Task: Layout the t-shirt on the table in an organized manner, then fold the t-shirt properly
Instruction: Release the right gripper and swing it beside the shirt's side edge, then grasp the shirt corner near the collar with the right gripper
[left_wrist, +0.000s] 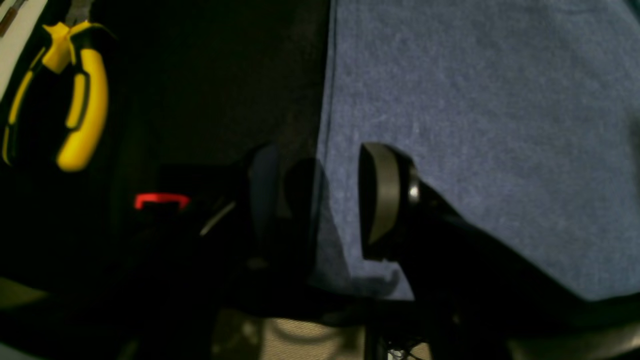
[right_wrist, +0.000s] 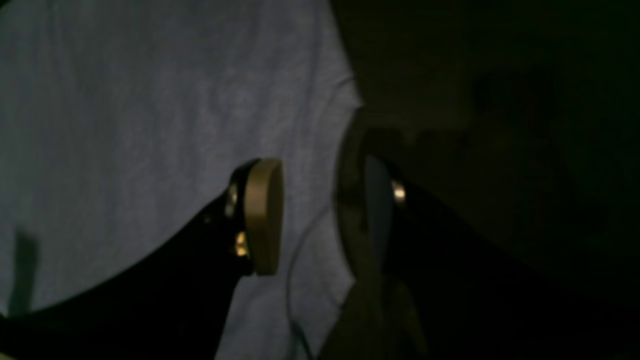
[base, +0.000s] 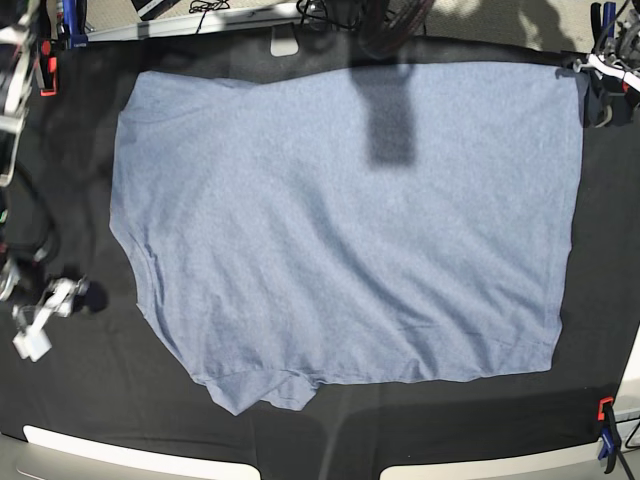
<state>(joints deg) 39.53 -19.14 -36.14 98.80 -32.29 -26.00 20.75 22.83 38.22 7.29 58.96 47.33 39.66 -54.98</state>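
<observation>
The t-shirt (base: 350, 220) lies spread flat in the middle of the black table (base: 90, 380); at 1 o'clock the left gripper (left_wrist: 320, 200) gapes over its edge, gripping nothing; at 9 o'clock the right gripper (right_wrist: 312, 215) gapes too; yellow pliers (left_wrist: 75, 95) lie nearby.

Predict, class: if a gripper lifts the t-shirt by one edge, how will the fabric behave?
The t-shirt lies flat with soft wrinkles, so it would likely droop and drag, not hold shape. The thin knit looks light for its spread. On the black cloth table, it may bunch rather than slide.
</observation>
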